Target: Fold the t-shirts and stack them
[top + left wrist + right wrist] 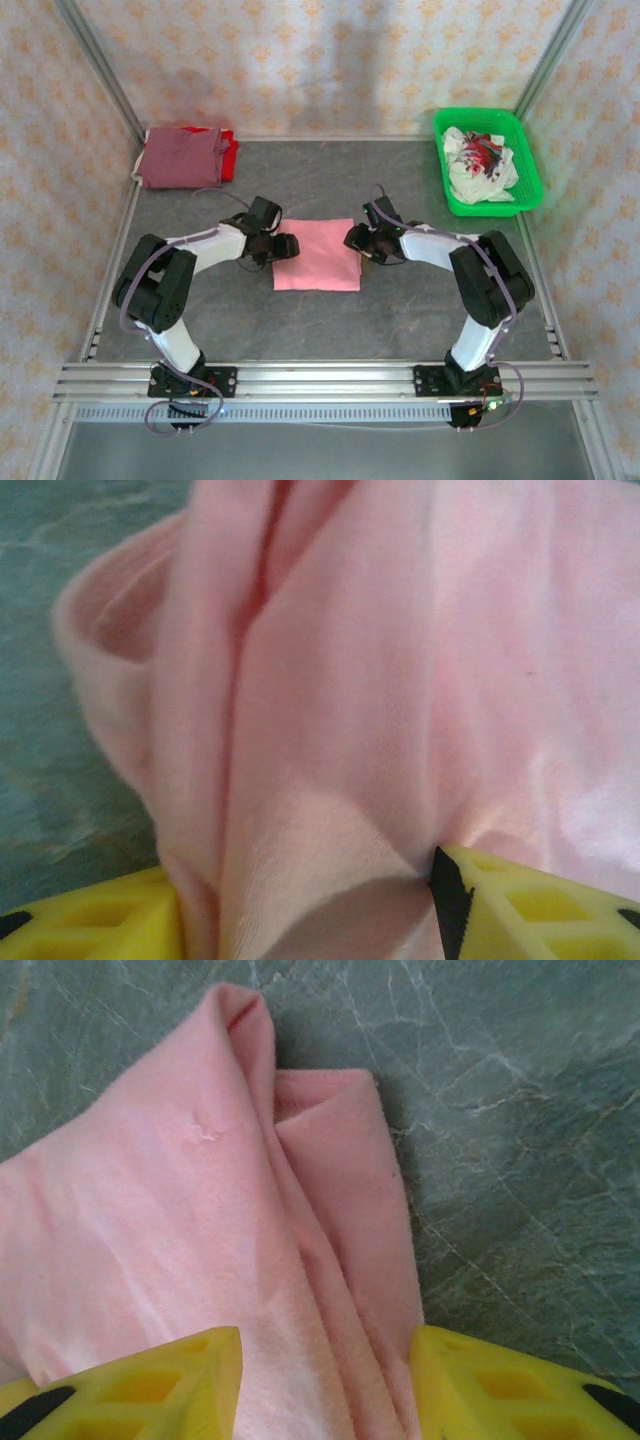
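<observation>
Salmon-pink t-shirt [317, 254], folded to a neat rectangle, lies flat at the middle of the grey table [420, 310], with the left gripper [287, 246] at its left edge and the right gripper [352, 240] at its right edge. From the top view you can read this layout, and also a maroon t-shirt [182, 157] folded in the far left corner on top of a red t-shirt [229, 155], and a green basket [447, 135] in the far right corner holding crumpled white and red cloth [480, 165]. The overhead picture does not resolve the jaws. In the left wrist view the yellow fingers [520, 900] stand apart with pink cloth bunched between them, creases running to one pad; you cannot tell whether they pinch it. In the right wrist view the yellow fingers [180, 1380] stand apart astride the shirt's layered edge, which lies slack on the table: open claw, nothing clamped.
</observation>
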`<state>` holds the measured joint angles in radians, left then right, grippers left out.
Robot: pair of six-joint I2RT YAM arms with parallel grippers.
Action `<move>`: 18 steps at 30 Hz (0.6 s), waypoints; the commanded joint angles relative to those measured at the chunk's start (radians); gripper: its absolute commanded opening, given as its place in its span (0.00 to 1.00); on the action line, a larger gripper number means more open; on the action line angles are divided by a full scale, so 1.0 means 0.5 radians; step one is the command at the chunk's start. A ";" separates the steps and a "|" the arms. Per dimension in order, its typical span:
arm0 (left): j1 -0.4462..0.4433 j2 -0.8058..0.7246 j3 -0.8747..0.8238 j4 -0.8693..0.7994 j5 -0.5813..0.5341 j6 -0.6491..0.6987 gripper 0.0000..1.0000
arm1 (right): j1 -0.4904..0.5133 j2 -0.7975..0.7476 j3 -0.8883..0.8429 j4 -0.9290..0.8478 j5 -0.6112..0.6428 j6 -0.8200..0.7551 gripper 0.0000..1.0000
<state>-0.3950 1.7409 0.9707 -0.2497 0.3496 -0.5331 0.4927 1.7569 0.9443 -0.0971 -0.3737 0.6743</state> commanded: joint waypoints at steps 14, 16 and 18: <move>-0.161 0.167 0.092 0.252 0.077 -0.129 0.14 | 0.009 0.047 -0.039 0.196 -0.081 0.032 0.45; -0.158 0.157 0.120 0.226 0.077 -0.118 0.08 | 0.009 0.040 -0.027 0.197 -0.087 0.026 0.45; -0.145 0.141 0.130 0.216 0.083 -0.104 0.03 | 0.006 0.022 -0.018 0.197 -0.096 0.016 0.45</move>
<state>-0.4698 1.8069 1.0119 -0.1570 0.3630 -0.5961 0.4927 1.7710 0.9352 -0.0177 -0.4122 0.6804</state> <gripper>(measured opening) 0.084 0.454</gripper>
